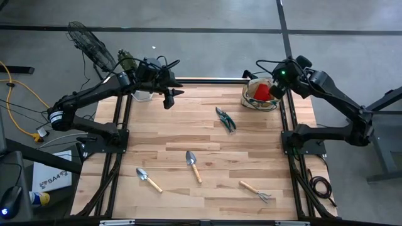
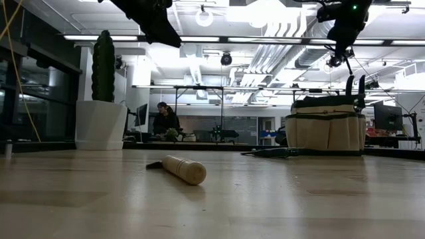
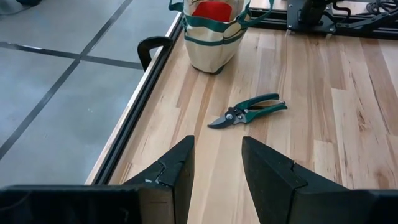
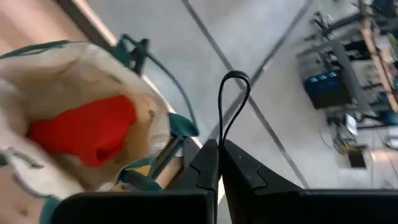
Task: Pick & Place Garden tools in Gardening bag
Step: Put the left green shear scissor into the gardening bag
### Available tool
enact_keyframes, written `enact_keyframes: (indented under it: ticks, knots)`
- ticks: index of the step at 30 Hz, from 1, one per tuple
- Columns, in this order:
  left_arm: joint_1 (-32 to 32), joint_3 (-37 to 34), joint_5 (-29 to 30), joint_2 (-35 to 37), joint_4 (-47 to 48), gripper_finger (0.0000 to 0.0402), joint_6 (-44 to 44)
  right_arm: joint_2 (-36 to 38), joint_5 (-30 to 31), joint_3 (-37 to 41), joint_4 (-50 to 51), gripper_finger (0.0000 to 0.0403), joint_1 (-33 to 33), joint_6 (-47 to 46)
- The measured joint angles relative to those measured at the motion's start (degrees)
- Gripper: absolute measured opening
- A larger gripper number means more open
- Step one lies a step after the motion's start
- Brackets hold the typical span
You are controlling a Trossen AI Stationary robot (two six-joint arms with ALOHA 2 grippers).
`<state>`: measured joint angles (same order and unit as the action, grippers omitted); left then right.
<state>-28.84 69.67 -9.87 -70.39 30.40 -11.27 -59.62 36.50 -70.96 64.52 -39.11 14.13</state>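
Observation:
The tan gardening bag (image 1: 259,99) with green trim stands at the table's far right; a red glove-like piece (image 4: 87,132) lies inside it. One dark pruner (image 1: 225,119) lies flat at mid-table and shows in the left wrist view (image 3: 250,110). Two trowels (image 1: 193,165) (image 1: 148,180) and a rake (image 1: 256,191) lie near the front edge. My left gripper (image 3: 216,165) is open and empty, raised above the far left of the table. My right gripper (image 4: 219,163) is shut on a thin black loop, raised just over the bag's far right rim.
A white pot with a cactus (image 2: 99,99) stands at the far left corner, under my left arm. A thin black cable loop (image 4: 233,99) shows between my right fingers. Black frame rails (image 1: 122,132) run along both table sides. A person (image 2: 165,119) sits in the room behind.

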Motion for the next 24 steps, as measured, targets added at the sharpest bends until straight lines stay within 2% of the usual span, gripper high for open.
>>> enact_keyframes:
  ticks: [3, 6, 11, 20, 24]
  knots:
    - [0.0, 0.0, 0.0, 0.0, 0.3, 0.0129, 0.0, 0.3, -1.7, 0.0, 0.2, 0.0003, 0.0, 2.0]
    - [0.0, 0.0, 0.0, 0.0, 1.0, 0.0129, 0.0, 0.5, -0.8, 0.0, 1.8, 0.0003, 0.0, 2.7]
    - [0.0, 0.0, 0.1, 0.0, 1.5, 0.0129, 0.0, 0.9, -0.9, 0.0, 3.0, 0.0003, 0.0, -0.6]
    - [0.0, 0.0, 0.2, 0.0, 1.5, 0.0129, 0.8, 0.4, -1.1, 0.0, 3.1, 0.0003, -1.4, -21.4]
    - [0.0, 0.0, 0.4, 0.0, 1.5, 0.0129, 0.8, 0.3, -0.7, 0.0, 3.0, 0.0003, -2.7, -27.5]
